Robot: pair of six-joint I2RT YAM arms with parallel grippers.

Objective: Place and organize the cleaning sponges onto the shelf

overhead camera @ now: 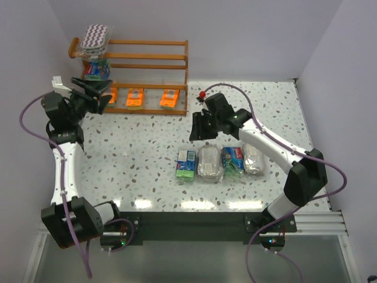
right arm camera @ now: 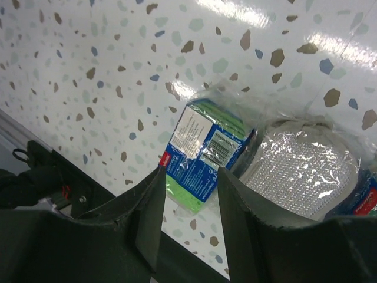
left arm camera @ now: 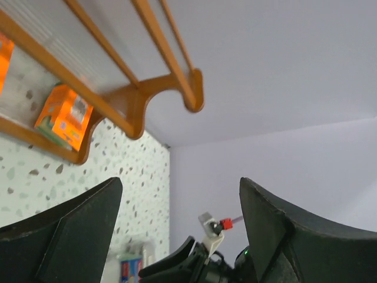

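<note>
The shelf (overhead camera: 147, 42) is orange-brown, its packs (overhead camera: 135, 97) orange, one pad (overhead camera: 96, 35) purple-white zigzag, the table (overhead camera: 141, 141) speckled.

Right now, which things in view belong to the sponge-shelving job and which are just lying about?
Job: shelf; purple zigzag pad, top tier; blue-green block, middle tier; orange packs, bottom tier; row of four wrapped sponges, not yet shelved.
Not the job: speckled table; purple cables.
</note>
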